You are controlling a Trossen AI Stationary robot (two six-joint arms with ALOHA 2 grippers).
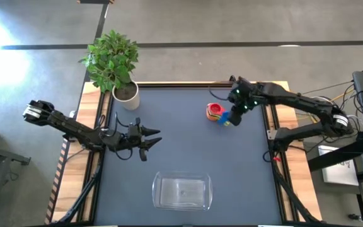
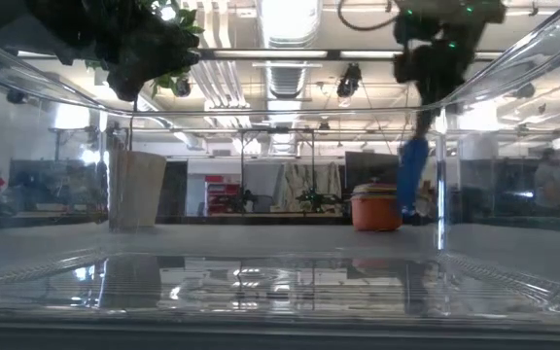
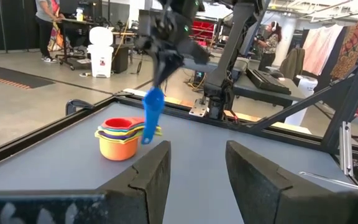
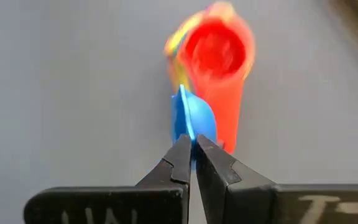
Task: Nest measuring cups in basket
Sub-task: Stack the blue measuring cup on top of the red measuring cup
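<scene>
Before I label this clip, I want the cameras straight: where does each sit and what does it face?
High view: overhead, looking down on the table, basket, both arms.
Low view: table height, peering through the basket's clear wall; right arm hangs from above.
Left wrist view: behind the open left gripper, facing the nested cups.
Right wrist view: above the right gripper, shut on the blue cup.
All four share the blue cup and the stack.
</scene>
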